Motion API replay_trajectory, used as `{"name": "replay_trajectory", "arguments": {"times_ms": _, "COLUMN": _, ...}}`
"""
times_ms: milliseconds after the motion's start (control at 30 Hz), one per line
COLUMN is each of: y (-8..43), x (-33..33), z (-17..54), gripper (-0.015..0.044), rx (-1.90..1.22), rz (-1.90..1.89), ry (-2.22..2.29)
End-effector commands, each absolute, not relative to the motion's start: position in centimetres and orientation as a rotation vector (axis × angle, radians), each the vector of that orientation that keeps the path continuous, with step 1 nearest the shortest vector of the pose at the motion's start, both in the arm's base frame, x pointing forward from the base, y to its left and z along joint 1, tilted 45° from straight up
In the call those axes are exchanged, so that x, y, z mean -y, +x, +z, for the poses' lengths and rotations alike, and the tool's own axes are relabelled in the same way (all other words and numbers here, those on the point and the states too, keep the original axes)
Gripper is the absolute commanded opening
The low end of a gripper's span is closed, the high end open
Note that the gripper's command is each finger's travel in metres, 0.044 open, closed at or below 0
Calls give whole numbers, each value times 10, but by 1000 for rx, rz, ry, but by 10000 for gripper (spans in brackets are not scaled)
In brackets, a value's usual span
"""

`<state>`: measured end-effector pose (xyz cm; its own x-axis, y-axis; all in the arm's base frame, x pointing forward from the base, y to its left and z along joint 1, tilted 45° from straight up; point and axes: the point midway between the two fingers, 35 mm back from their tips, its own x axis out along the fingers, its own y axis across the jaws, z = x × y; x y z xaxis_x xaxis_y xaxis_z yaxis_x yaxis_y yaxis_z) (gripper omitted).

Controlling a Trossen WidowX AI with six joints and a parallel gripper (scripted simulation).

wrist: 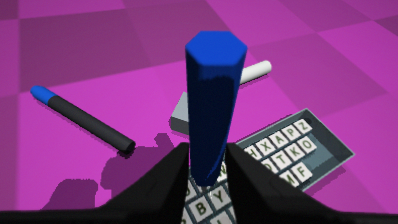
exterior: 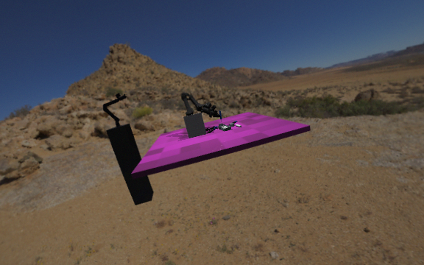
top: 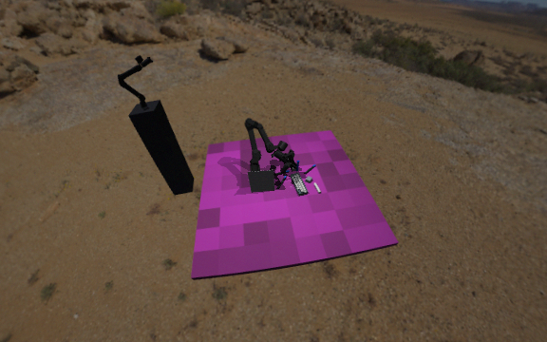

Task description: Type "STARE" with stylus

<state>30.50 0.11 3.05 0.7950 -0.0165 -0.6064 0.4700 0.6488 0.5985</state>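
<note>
The blue stylus (top: 297, 163) (exterior: 220, 115) (wrist: 212, 100) is held between the fingers of my gripper (wrist: 207, 150), its wide end toward the wrist camera. My gripper is shut on it. In the exterior view the stylus stands nearly upright above the desk, its lower end higher than the keyboard (top: 299, 184) (exterior: 224, 127) (wrist: 327, 162). In the wrist view its far end overlaps the left part of the keyboard, near the B and Y keys. The T, A, X, P, Z, K, O, M and F keys show to the right. The fingers hide other keys, and I cannot make out S, R or E.
A black pen with a blue end (top: 311, 169) (wrist: 90, 122) lies left in the wrist view. A grey block (top: 309, 180) (wrist: 179, 117) and a white stick (top: 317, 188) (exterior: 238, 126) (wrist: 257, 72) lie beyond the keyboard. A dark grey box (top: 261, 181) (exterior: 195, 125) stands by the arm's base.
</note>
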Motion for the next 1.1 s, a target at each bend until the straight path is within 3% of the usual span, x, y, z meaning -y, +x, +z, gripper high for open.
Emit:
{"name": "replay_trajectory", "arguments": {"times_ms": 0, "y": 296, "x": -9, "z": 38, "gripper": 0, "rx": -543, "rz": -277, "ry": 912}}
{"name": "replay_trajectory", "arguments": {"times_ms": 1067, "y": 299, "x": -33, "z": 14, "gripper": 0, "rx": -542, "rz": -276, "ry": 917}}
